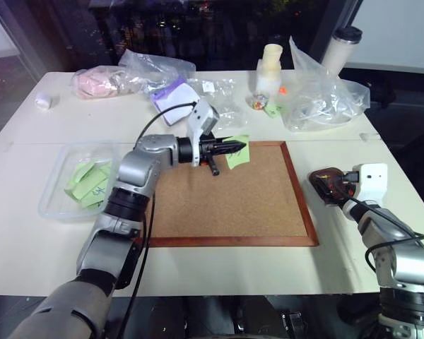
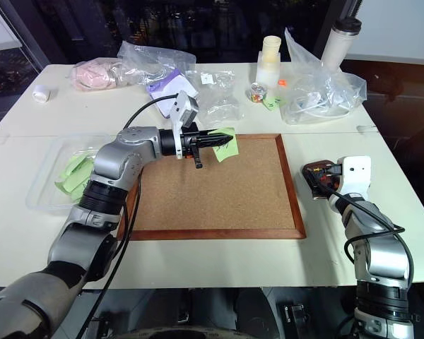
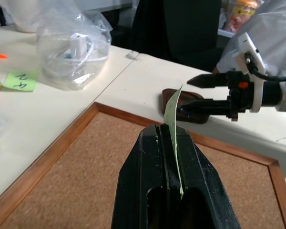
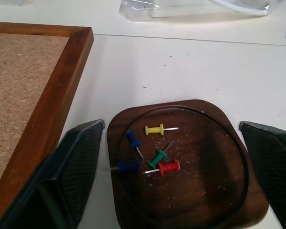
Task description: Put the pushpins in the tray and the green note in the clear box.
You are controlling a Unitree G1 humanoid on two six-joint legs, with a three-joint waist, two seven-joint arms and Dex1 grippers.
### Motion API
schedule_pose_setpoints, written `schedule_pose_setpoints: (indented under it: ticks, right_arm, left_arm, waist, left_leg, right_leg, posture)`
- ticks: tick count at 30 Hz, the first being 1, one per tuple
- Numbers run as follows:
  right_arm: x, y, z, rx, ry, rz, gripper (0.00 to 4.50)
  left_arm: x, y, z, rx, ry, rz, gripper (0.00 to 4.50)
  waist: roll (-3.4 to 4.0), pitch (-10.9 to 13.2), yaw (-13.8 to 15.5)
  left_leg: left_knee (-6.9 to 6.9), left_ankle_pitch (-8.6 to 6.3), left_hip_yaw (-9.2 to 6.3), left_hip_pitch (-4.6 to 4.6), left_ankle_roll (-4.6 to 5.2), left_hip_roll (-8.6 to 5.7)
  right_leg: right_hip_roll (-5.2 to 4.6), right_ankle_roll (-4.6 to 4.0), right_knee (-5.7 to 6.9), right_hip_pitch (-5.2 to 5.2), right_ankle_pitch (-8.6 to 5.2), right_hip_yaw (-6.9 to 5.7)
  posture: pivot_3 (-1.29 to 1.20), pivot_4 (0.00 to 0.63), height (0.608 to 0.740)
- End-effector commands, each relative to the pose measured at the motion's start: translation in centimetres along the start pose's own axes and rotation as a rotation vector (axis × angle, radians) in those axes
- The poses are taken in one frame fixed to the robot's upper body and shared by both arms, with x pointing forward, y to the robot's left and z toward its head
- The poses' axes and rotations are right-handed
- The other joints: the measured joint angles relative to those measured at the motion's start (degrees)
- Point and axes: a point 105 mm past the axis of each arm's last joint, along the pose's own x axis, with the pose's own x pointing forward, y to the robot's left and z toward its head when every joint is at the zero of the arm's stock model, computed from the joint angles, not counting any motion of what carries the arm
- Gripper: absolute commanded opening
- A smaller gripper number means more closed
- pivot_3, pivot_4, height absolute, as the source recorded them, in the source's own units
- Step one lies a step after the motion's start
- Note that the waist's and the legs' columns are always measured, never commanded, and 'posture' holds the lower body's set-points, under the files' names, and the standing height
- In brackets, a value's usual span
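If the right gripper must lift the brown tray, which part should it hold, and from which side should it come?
Probably grip the tray across its two long sides, coming from the robot's own side, where the right gripper already stands open with a finger on each side. The dish is low and flat, so the fingers should close on its rim, near the table, clear of the pushpins inside.

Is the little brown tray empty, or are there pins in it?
Not empty. The tray holds five pushpins: one yellow, two blue, one green, one red.
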Motion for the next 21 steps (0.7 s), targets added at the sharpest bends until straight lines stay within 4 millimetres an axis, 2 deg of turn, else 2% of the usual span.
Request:
schedule_pose_setpoints:
  ticks: [1,10,14,16,17,19,21]
  right_arm:
    - [-0.3,-0.4,1.5,0.014,-0.069,-0.016,4.39]
    - [-0.5,-1.8,3.6,0.049,-0.16,-0.087,4.39]
    - [-0.6,-0.6,5.8,0.015,-0.217,0.001,4.39]
    - [-0.5,0.6,7.1,-0.029,-0.245,0.062,4.39]
    - [-0.4,2.4,8.8,-0.038,-0.288,0.159,4.39]
    - [-0.4,4.9,10.8,-0.05,-0.333,0.295,4.39]
    - [-1.7,10.1,11.8,-0.1,-0.343,0.596,4.39]
  left_arm:
    - [-0.2,-0.2,2.0,0.032,-0.055,-0.002,0.0]
    - [-1.2,1.4,2.8,0.036,-0.089,0.122,0.0]
    - [-2.9,2.7,3.7,0.074,-0.103,0.251,0.0]
    - [-4.1,3.5,4.0,0.092,-0.103,0.336,0.0]
    - [-5.4,4.5,4.6,0.107,-0.101,0.434,0.0]
    - [-7.3,5.8,5.3,0.129,-0.098,0.565,0.0]
    - [-11.4,8.4,5.9,0.14,-0.066,0.848,0.0]
  waist:
    - [0.0,0.0,0.0]
    - [0.01,0.0,0.1]
    - [0.02,0.0,-0.1]
    - [0.04,0.0,-0.2]
    - [0.06,0.0,-0.5]
    - [0.11,0.1,-0.7]
    - [0.12,0.1,-0.6]
  left_leg:
    - [0.0,0.0,0.0,0.0,0.0,0.0]
    - [0.0,0.0,-0.09,0.0,0.0,0.0]
    - [0.0,0.0,-0.1,0.0,0.0,0.0]
    - [-0.01,0.0,-0.1,0.01,0.0,0.02]
    - [-0.01,0.0,-0.1,0.02,0.0,0.03]
    - [-0.01,0.0,-0.08,0.05,0.0,0.05]
    - [-0.01,0.0,-0.11,0.08,0.0,0.08]
  right_leg:
    - [0.0,0.0,0.0,0.0,0.0,0.0]
    - [0.0,0.0,0.0,0.0,0.0,0.0]
    - [0.0,0.0,0.0,0.0,0.0,0.0]
    - [0.0,0.0,0.01,-0.01,0.0,0.01]
    - [0.01,0.0,0.02,-0.01,0.0,0.02]
    - [0.04,0.01,0.07,-0.04,0.01,0.07]
    - [0.09,0.0,0.11,-0.04,0.01,0.07]
  posture:
    - [0.0,0.15,0.734]
    - [0.0,0.15,0.734]
    - [0.0,0.15,0.734]
    - [0.0,0.15,0.734]
    - [0.0,0.15,0.734]
    - [0.0,0.15,0.734]
    - [0.0,0.15,0.734]
